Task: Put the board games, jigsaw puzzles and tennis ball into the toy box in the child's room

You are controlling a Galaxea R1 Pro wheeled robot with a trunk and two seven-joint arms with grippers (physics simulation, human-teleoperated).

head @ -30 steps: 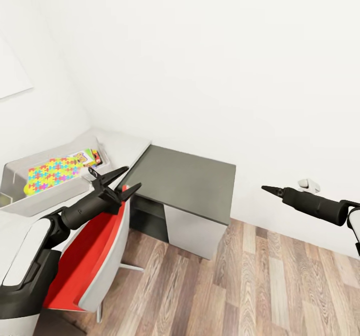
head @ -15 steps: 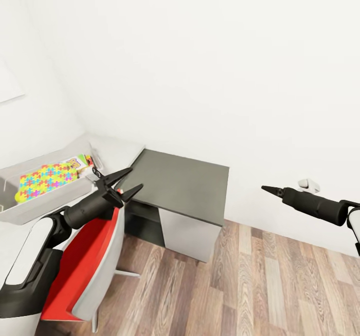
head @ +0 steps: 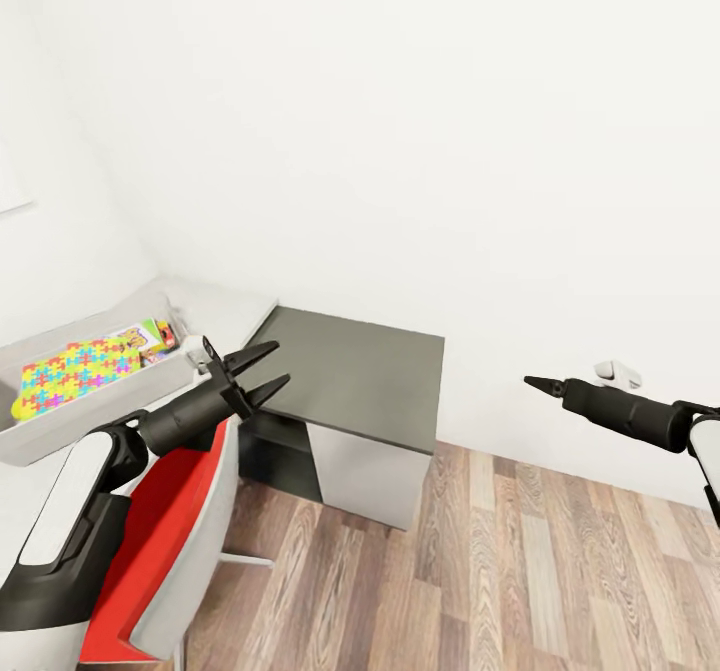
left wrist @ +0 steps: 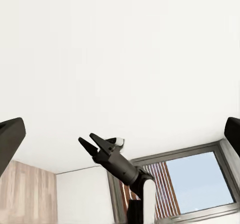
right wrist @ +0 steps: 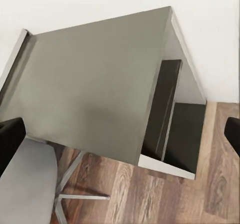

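The light grey toy box (head: pixel 105 403) stands on a pale table (head: pixel 228 309) at the left edge of the head view. Inside it lie a multicoloured jigsaw puzzle (head: pixel 75 369) and, at its far end, a flat board game (head: pixel 152 338). A yellow-green patch at the puzzle's near end could be the tennis ball; I cannot tell. My left gripper (head: pixel 258 371) hovers open and empty just right of the toy box, over a chair. My right gripper (head: pixel 533 383) hangs open and empty far to the right above the floor; it also shows as the right gripper (left wrist: pixel 90 141) in the left wrist view.
A dark grey desk (head: pixel 350 366) with an open shelf (right wrist: pixel 167 119) stands against the white wall beside the pale table. A red and grey chair (head: pixel 165 521) sits under my left arm. Wood-plank floor (head: pixel 500 571) stretches to the right. A window (left wrist: pixel 200 181) lies behind my right arm.
The whole head view has slid left, so the camera has turned right; the toy box and desk now sit nearer the left edge. Both arms keep their pose, grippers still open.
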